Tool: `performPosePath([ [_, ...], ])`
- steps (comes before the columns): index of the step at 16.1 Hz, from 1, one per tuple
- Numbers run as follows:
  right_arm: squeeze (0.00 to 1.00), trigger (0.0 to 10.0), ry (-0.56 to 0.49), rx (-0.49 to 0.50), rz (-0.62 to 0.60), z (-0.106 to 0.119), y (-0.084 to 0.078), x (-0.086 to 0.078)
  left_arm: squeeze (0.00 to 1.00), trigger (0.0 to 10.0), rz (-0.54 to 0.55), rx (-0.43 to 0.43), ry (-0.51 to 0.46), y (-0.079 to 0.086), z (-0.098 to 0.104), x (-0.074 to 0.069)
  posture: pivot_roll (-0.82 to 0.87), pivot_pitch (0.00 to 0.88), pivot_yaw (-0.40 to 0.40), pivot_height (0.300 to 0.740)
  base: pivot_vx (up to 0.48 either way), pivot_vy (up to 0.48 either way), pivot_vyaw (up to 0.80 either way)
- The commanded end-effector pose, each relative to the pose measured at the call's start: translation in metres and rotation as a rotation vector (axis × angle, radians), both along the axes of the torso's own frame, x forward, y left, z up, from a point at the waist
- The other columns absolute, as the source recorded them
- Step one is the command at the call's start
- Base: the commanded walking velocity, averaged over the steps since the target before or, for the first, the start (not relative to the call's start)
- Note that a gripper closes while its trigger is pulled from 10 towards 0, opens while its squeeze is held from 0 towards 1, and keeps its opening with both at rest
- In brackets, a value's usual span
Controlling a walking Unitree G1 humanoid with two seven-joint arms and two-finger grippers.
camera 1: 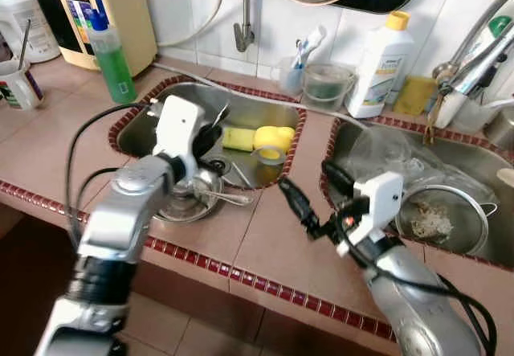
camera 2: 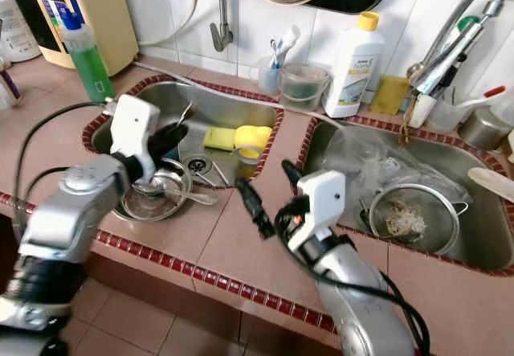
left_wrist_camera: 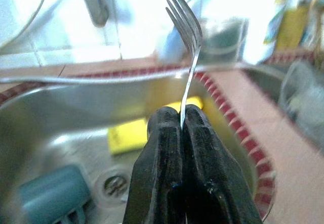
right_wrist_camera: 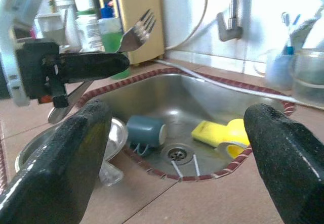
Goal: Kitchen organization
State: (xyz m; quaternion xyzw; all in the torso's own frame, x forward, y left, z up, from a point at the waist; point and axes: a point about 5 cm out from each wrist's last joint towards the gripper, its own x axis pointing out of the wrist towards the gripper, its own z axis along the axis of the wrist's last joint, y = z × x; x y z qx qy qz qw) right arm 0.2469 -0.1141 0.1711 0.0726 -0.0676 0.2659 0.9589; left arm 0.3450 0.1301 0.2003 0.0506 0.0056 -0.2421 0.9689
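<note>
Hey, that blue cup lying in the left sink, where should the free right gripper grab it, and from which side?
Judging from the right wrist view, the blue cup lies on its side by the drain. The open right gripper would best come from above and pinch across its round body, not the handle, which is tucked underneath.

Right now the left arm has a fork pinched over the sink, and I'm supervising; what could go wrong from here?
The left end effector pinches the thin steel fork only around its middle, so it may pivot or slip. If dropped, it could strike the steel bowl or blue-grey cup below.

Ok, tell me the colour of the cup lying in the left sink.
Blue-grey cup, clearest in the right wrist view.
</note>
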Motion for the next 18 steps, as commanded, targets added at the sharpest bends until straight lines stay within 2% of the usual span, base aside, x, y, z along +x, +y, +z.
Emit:
performPosePath([
  [1, 0.00, 10.0, -0.006, -0.005, -0.039, 0.001, -0.005, 0.003, 0.00, 10.0, -0.002, -0.007, -0.041, 0.000, 0.004, 0.003, -0.16, 0.000, -0.006, 0.740, 0.000, 0.000, 0.00],
  [4, 0.00, 10.0, -0.004, -0.015, -0.080, -0.001, -0.004, 0.007, 0.00, 10.0, -0.050, -0.050, -0.085, -0.010, 0.003, 0.011, -0.18, 0.000, 0.009, 0.740, 0.000, 0.000, 0.00],
  [5, 0.00, 10.0, 0.002, -0.015, -0.088, -0.002, -0.005, 0.008, 0.00, 10.0, -0.062, -0.064, -0.072, -0.011, 0.001, 0.012, -0.18, 0.000, 0.011, 0.740, 0.000, 0.000, 0.00],
  [8, 0.00, 10.0, 0.006, 0.003, -0.110, 0.000, -0.007, 0.005, 0.00, 10.0, -0.087, -0.048, -0.093, -0.013, -0.001, 0.019, -0.20, 0.000, 0.025, 0.740, 0.000, 0.000, 0.00],
  [11, 0.00, 10.0, 0.035, -0.009, -0.098, -0.005, -0.007, -0.009, 0.00, 10.0, -0.132, -0.012, -0.084, -0.021, -0.005, 0.026, -0.22, 0.020, 0.026, 0.740, 0.000, 0.000, 0.00],
  [18, 0.00, 10.0, 0.103, 0.014, -0.094, -0.011, -0.007, -0.042, 0.00, 10.0, -0.201, -0.006, -0.083, -0.035, -0.006, 0.035, -0.28, 0.101, 0.047, 0.740, 0.000, 0.000, 0.00],
])
